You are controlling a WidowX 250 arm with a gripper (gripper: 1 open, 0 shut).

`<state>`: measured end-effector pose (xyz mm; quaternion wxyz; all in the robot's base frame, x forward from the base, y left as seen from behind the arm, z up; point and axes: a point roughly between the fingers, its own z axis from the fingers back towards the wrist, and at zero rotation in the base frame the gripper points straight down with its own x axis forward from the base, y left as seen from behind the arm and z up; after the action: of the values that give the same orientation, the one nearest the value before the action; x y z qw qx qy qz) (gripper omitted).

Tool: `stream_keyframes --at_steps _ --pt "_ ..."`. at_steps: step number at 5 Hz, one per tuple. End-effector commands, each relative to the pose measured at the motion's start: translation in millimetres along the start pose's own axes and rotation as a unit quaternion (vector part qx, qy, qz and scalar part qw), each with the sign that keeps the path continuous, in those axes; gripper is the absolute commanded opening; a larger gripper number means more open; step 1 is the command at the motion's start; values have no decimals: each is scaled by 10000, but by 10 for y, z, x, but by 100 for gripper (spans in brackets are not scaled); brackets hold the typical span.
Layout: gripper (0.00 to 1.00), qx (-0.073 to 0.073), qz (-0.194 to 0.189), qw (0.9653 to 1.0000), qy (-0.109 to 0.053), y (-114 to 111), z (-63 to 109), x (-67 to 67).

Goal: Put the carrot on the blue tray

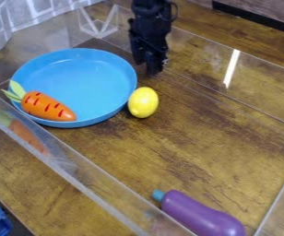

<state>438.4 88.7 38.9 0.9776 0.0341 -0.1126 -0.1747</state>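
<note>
The orange carrot (46, 106) with pale green leaves lies on the left part of the round blue tray (89, 74), its leaves over the left rim. My dark gripper (151, 63) points down at the table just beyond the tray's far right rim, well away from the carrot. Its two fingers stand a little apart and nothing is between them.
A yellow lemon (142, 101) rests against the tray's right rim. A purple eggplant (200, 215) lies at the near right. Clear plastic walls (58, 157) run along the front and left of the wooden table (207, 138).
</note>
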Motion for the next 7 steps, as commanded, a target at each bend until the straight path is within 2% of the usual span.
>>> stream_keyframes --at_steps 1,2,3,4,6,7 --pt "0 323 -82 9982 -495 244 542 124" --pt "100 312 -234 9977 -555 317 644 130" --pt "100 198 -678 9955 -637 213 566 196" --pt "100 77 -1189 9901 -743 79 489 230" --pt "100 50 -1607 9832 -860 -59 602 296" --pt "100 73 -1672 9820 -878 -71 589 277"
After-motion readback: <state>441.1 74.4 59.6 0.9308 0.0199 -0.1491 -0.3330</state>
